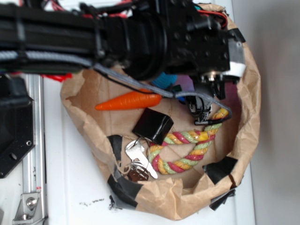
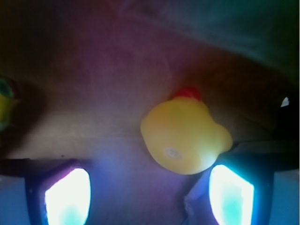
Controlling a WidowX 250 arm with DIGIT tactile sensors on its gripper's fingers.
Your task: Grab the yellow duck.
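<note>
Wrist, yellow duck (image 2: 185, 137) on brown paper (image 2: 93, 93)

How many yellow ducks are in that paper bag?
1. The yellow duck shows only in the wrist view, lying ahead of the open jaws, nearer the right one. From outside, the arm hides that spot, so others could be hidden too.

Yellow duck (image 2: 185, 137): blurred in wrist view; hidden behind the arm in exterior view. Claw (image 2: 150, 192): fingertips cut by the lower edge, glare-washed. Rope (image 2: 5, 105): cropped at left edge. Blue item (image 1: 165, 80): mostly covered, unidentifiable.
</note>
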